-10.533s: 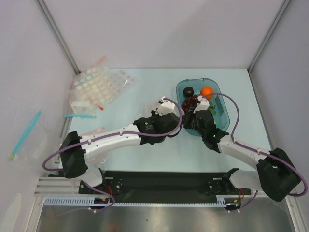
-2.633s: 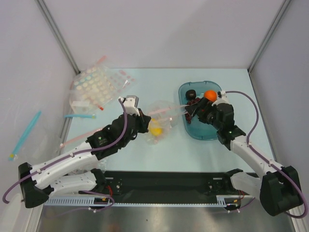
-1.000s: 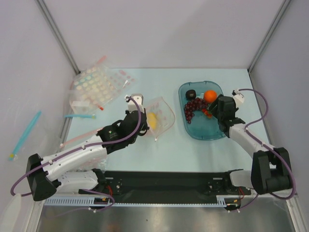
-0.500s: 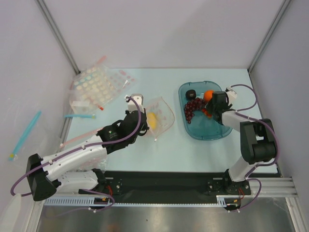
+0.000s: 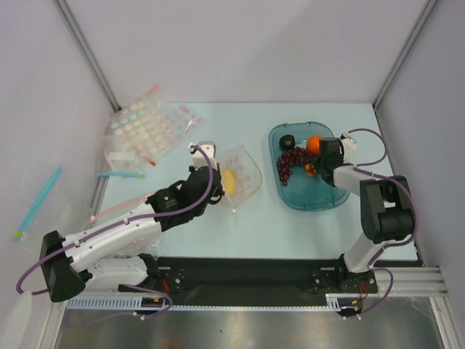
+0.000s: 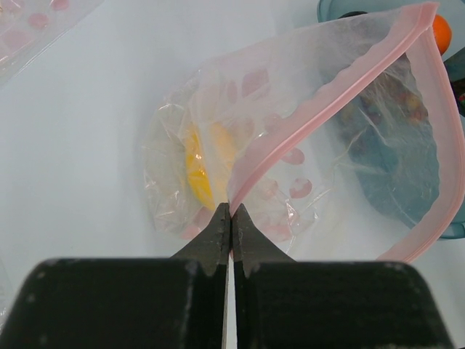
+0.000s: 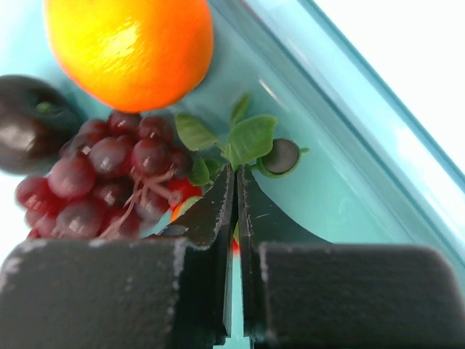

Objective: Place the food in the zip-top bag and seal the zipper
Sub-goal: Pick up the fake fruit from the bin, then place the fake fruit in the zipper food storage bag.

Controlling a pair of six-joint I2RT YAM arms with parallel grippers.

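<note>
A robotics lab test cell. A pale desk (image 5: 290, 225) is boxed in by blank white panels (image 5: 240, 51) set between aluminium posts (image 5: 86, 51). Along its near edge, a black mounting plate (image 5: 247, 273) carries the left arm (image 5: 123, 229) and the right arm (image 5: 381, 211), trailing purple cables (image 5: 370, 131) over a slotted wiring duct (image 5: 240, 305). The goods are props: plastic toy fruits (image 5: 290, 158) in a teal tray (image 5: 320, 200) towards the far right corner, and spare dotted bags (image 5: 145, 131) heaped at the far left corner.
</note>
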